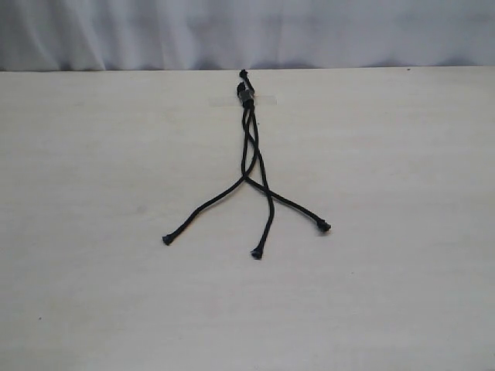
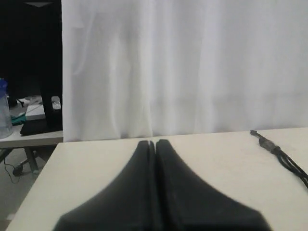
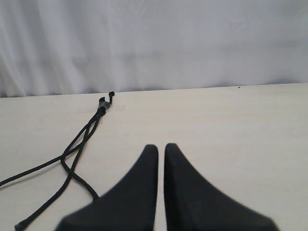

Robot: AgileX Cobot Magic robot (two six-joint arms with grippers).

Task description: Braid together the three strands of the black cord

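One black cord (image 1: 246, 178); three strands (image 1: 203, 209); one table (image 1: 93, 232); one left hand (image 2: 154, 143); one right hand (image 3: 161, 147).

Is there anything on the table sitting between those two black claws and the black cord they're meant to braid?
Nothing visible. Only open table lies between the left gripper, the right gripper and the black cord; its three strands lie spread and free.

Open table (image 1: 93, 294) either side, only the black cord (image 1: 246, 178) lying flat from far edge toward the middle, curtain (image 1: 116, 31) behind.
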